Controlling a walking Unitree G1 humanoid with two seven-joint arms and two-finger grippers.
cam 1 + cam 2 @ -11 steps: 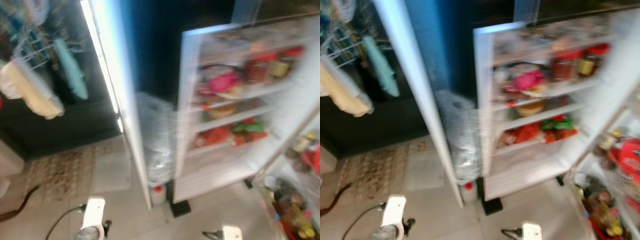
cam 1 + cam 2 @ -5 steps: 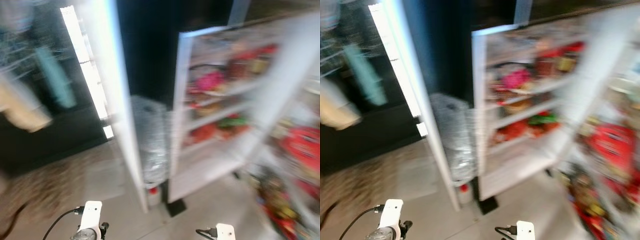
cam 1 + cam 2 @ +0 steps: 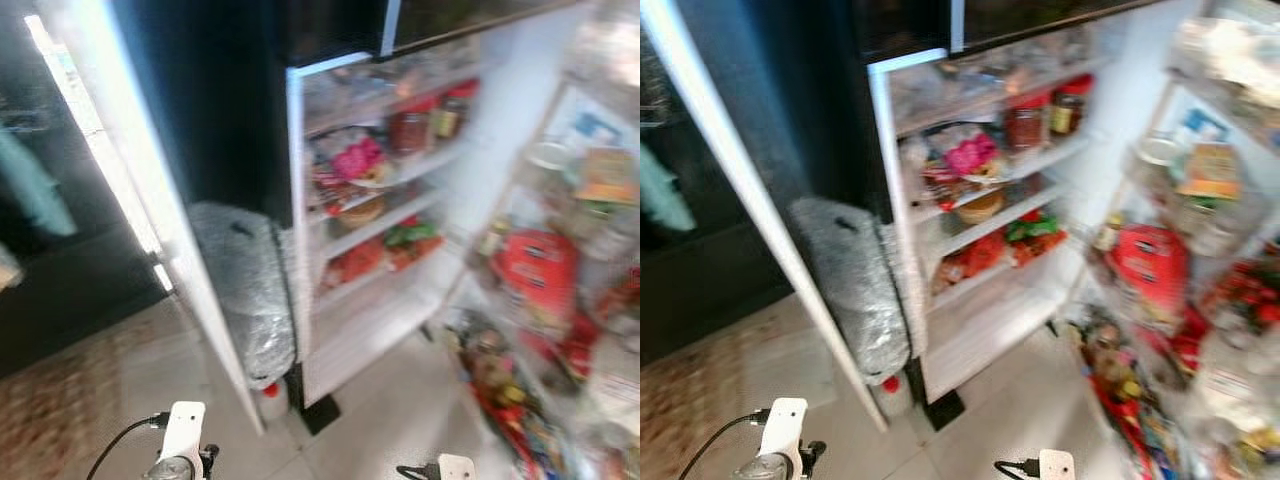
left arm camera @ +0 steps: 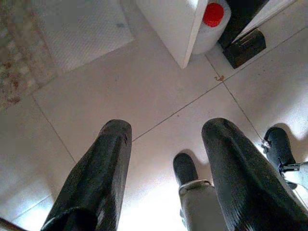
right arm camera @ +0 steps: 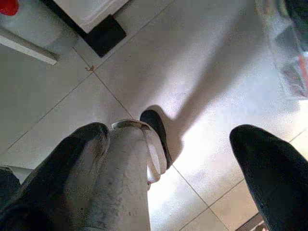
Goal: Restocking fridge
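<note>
Fridge stands open and crowded; both pincers hang spread, empty; door bottles risk getting knocked.

Open fridge ahead, white shelves packed with blurred food: dark jars up top, something pink below, red and green packets lower down. Door rack to the right, crowded with bottles. Grey wrapped bundle standing beside the fridge. Pale tiled floor.
</note>
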